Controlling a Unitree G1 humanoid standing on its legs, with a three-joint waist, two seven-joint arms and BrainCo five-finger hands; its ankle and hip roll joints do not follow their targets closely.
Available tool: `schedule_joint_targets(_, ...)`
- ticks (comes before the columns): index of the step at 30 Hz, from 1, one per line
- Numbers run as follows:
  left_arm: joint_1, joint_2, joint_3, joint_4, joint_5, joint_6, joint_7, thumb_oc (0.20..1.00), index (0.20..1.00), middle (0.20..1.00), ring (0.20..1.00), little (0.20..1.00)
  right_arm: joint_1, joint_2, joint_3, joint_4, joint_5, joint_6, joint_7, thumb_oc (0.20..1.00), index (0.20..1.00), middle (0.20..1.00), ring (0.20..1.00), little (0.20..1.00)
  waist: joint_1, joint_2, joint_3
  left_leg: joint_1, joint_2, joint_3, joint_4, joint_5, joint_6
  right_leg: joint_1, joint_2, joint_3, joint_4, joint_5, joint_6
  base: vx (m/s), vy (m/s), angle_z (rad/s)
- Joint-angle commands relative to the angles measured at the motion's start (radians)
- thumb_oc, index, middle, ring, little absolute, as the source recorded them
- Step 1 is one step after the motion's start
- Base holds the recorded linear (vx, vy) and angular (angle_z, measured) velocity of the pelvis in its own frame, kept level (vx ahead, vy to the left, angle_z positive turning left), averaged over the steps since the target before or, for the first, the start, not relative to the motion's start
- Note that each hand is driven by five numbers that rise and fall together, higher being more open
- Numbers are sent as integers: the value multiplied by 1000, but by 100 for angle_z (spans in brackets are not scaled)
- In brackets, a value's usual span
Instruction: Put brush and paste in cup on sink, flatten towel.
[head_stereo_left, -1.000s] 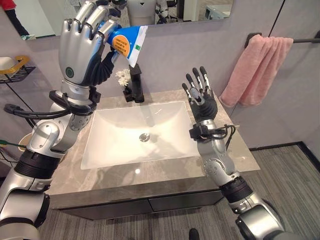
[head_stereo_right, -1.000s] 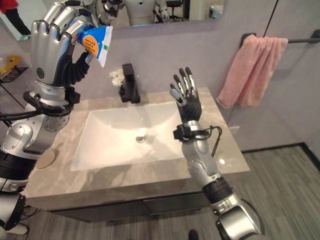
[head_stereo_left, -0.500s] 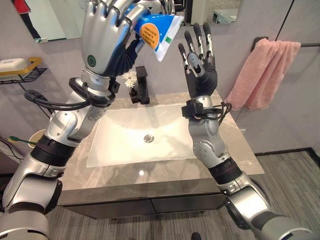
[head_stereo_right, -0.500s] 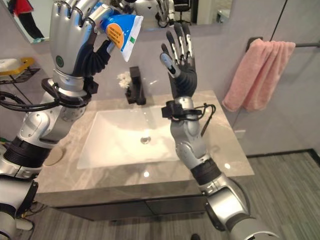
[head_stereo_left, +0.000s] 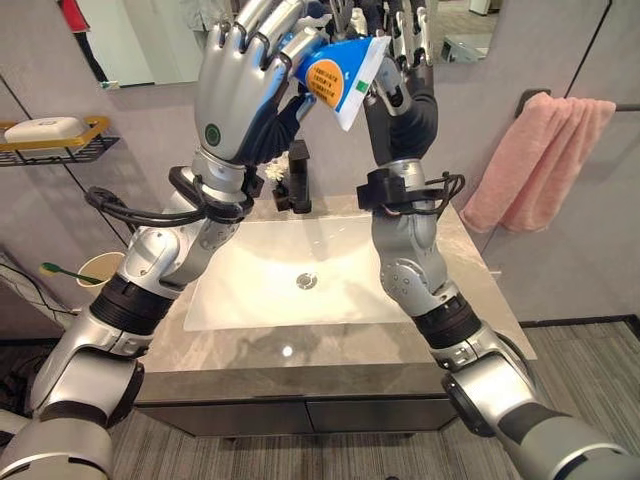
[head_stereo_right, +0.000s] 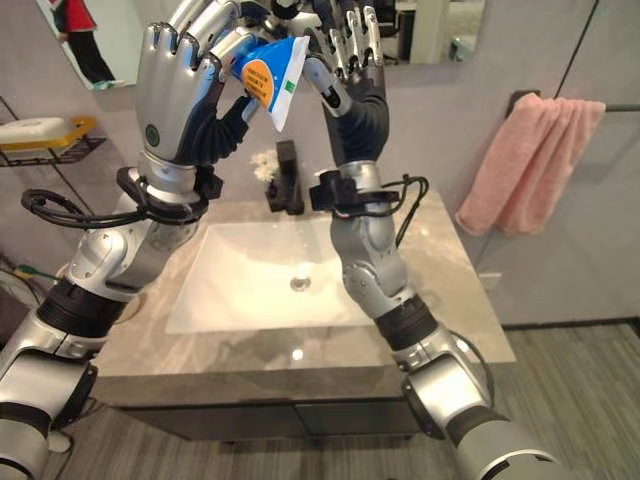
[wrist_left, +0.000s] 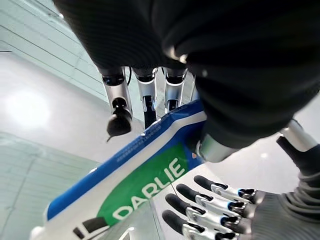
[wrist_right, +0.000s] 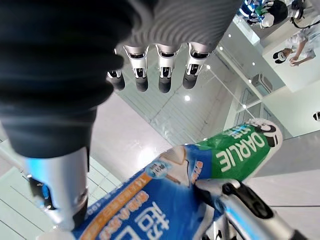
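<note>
Right, my left hand (head_stereo_left: 235, 100) grips the toothpaste tube (head_stereo_left: 340, 75), crimped end slanting toward my spread right hand (head_stereo_left: 405, 95) just beside.

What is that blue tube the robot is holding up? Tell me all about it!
The tube is toothpaste: soft, squeezy-looking plastic, mostly blue, with an orange round label, a green patch and a flat white crimped end. It is held high above the sink, in front of the mirror, tilted with the flat end pointing down towards the robot's right. The left hand has its fingers curled round it. The right hand is right beside the flat end, fingers straight, not gripping it.
</note>
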Motion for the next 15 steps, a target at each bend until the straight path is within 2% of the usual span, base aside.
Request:
schedule_joint_targets(1, -172, 20, 6, 51, -56, 25, -5, 200, 200, 200, 200, 200, -130, 0, -56, 22, -53, -38, 8, 1000, 1000, 1000, 1000, 1000, 19, -62, 3, 62, -57, 5, 11, -77, 41, 69, -36, 31, -1, -81, 41, 0, 0, 0)
schedule_joint_targets(8, -163, 12, 29, 48, -68, 18, -22, 200, 200, 200, 200, 200, -110, -75, -27, -10, -199, 7, 1, 1000, 1000, 1000, 1000, 1000, 12, -64, 4, 62, -54, 5, 11, -77, 40, 72, -32, 32, -1, -85, 39, 0, 0, 0)
schedule_joint_targets(15, -158, 20, 43, 55, -60, 30, -21, 200, 200, 200, 200, 200, -78, -76, -9, -23, -181, 13, 30, 1000, 1000, 1000, 1000, 1000, 6, -63, 8, 65, -52, 7, 11, -77, 38, 74, -28, 30, -1, -87, 38, 0, 0, 0)
